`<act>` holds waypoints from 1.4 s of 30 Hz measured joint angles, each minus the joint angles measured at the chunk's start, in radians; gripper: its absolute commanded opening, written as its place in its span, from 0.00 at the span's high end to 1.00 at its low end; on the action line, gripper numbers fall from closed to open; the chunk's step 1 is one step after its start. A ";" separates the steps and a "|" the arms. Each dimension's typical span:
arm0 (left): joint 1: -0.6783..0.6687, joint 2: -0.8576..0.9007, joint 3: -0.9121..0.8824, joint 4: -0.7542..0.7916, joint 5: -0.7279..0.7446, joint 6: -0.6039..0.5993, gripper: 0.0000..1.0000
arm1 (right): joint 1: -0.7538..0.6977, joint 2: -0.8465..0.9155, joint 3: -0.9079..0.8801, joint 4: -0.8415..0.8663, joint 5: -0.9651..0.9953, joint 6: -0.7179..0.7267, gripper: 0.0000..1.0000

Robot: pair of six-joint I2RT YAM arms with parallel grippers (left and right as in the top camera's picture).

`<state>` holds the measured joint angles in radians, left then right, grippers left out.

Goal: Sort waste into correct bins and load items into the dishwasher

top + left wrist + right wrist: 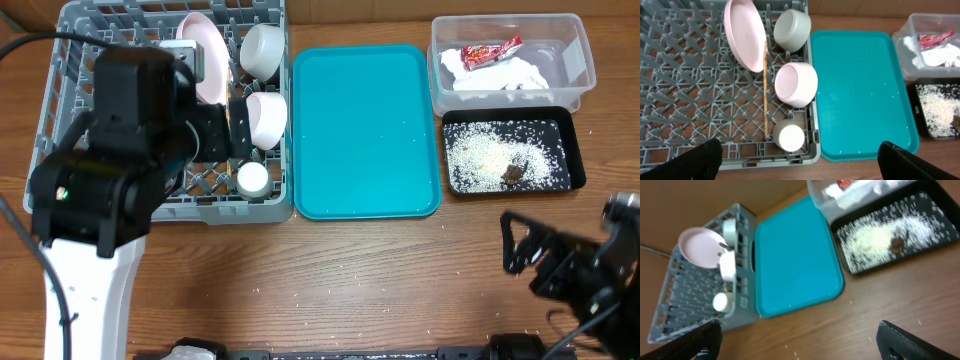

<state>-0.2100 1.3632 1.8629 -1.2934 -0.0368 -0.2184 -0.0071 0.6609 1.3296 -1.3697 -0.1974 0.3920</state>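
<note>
Wooden counter [330, 290] bearing every item; all positions are given from the teal tray [365, 130] at its middle.

- Grey dish rack [130, 20]: touching the tray's left edge.
- Left pincer [800, 150]: above the rack, left of the tray, jaws spread wide, holding nothing.
- Right pincer [799, 330]: high over the bare counter, near-right of the tray, jaws spread wide, holding nothing.
- Clear tub [578, 60]: right of the tray, at its far corner.
- Black tray [572, 150]: right of the tray, at its near half, just beside the tub.
- Plate [205, 50]: on edge in the rack, far end.
- Two bowls [262, 50] [268, 115]: tilted in the rack column nearest the tray.
- Cup [252, 180]: the rack's near corner, beside the tray.
- Chopsticks [765, 90]: lying lengthwise in the rack, from plate to cup; seen as one thin line.
- Napkin [510, 75] and red wrapper [490, 52]: in the tub.
- Rice [480, 155] and brown lump [514, 174]: in the black tray.
</note>
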 measured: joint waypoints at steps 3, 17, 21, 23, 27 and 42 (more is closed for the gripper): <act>0.000 0.039 -0.001 0.002 0.000 0.000 0.00 | -0.016 -0.155 -0.277 0.348 0.023 -0.066 0.00; 0.000 0.249 -0.005 0.002 0.000 0.000 0.00 | -0.019 -0.550 -1.138 1.363 0.056 -0.233 0.00; 0.000 0.321 -0.005 0.003 0.000 0.000 0.00 | -0.019 -0.637 -1.246 1.411 0.056 -0.236 0.00; 0.000 0.348 -0.005 0.003 0.000 0.000 0.00 | -0.019 -0.647 -1.265 1.423 0.059 -0.236 0.00; 0.000 0.402 -0.005 0.003 0.000 0.000 0.00 | -0.019 -0.648 -1.304 1.429 0.103 -0.236 0.00; 0.000 0.543 -0.005 0.003 0.000 0.000 0.00 | -0.019 -0.649 -1.311 1.290 0.126 -0.235 0.00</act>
<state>-0.2100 1.9060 1.8576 -1.2903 -0.0368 -0.2180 -0.0261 0.0120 0.0185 -0.0799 -0.0719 0.1566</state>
